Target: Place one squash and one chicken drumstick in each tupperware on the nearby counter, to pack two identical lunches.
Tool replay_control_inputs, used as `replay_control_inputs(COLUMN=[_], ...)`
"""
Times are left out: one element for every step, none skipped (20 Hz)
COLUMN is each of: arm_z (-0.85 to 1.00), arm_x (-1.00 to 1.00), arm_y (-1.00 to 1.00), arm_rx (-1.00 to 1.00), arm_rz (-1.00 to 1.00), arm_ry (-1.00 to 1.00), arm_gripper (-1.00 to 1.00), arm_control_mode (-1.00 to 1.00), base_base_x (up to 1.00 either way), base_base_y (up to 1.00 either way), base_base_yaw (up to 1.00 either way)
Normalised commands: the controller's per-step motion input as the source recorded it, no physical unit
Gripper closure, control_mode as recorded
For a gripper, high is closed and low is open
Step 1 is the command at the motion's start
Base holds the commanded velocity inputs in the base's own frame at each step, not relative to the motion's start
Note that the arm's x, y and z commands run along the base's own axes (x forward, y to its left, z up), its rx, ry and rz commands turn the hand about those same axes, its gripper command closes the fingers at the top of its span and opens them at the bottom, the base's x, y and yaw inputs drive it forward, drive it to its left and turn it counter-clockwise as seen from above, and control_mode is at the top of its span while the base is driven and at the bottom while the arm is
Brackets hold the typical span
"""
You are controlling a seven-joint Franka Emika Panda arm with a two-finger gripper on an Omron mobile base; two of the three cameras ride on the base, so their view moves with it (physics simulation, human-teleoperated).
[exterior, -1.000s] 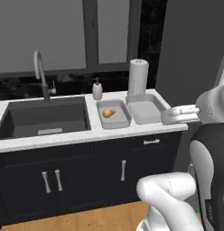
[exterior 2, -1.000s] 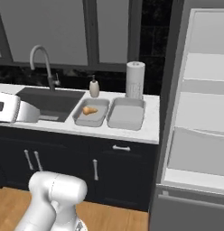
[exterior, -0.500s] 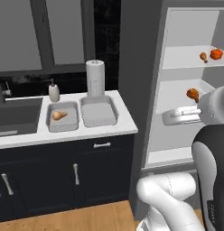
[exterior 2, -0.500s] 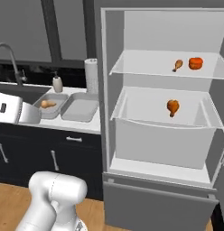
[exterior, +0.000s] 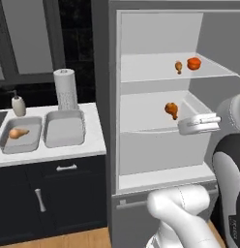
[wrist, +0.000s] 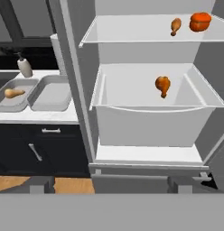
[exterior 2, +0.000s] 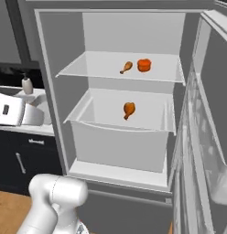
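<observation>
Left base view: gripper (exterior: 215, 119) at right centre, jaw state unclear. Hand view: drumstick (wrist: 162, 85) centre-right, second drumstick (wrist: 175, 25) and orange squash (wrist: 200, 21) upper right. Squash (wrist: 14, 93) in leftmost tupperware (wrist: 16, 104), left edge.

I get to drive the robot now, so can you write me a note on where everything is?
Gripper: jaws open, empty, facing the open fridge.
Left tupperware holds a squash; right tupperware is empty.
Upper fridge shelf: one drumstick, one orange squash. Shelf below: second drumstick.
Left to do: a drumstick into each tupperware, orange squash into the right one.
</observation>
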Motion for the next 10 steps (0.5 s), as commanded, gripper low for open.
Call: replay_control_inputs(arm_z=[0.00,0.00,0.00,0.00,0.00,0.00,0.00,0.00,0.00,0.00], arm_x=[0.00,0.00,0.00,0.00,0.00,0.00,0.00,0.00,0.00,0.00], arm_y=[0.00,0.00,0.00,0.00,0.00,0.00,0.00,0.00,0.00,0.00], arm_rx=[0.00,0.00,0.00,0.00,0.00,0.00,0.00,0.00,0.00,0.00], arm_rz=[0.00,0.00,0.00,0.00,0.00,0.00,0.00,0.00,0.00,0.00], arm_ry=[0.00,0.00,0.00,0.00,0.00,0.00,0.00,0.00,0.00,0.00], arm_gripper=[-1.00,-1.00,-1.00,-1.00,-1.00,-1.00,-1.00,-1.00,-1.00,-1.00], arm_control_mode=[1.00,1.00,1.00,1.00,1.00,1.00,1.00,1.00,1.00,1.00], base_base_x=[0.88,0.76,0.59,0.44,0.45,0.33,0.00,0.00,0.00,0.08], base_base_y=[-0.36,-0.48,-0.54,-0.56,-0.60,-0.64,-0.74,-0.79,-0.41,-0.25], base_base_yaw=[0.00,0.00,0.00,0.00,0.00,0.00,-0.01,0.00,0.00,-0.01])
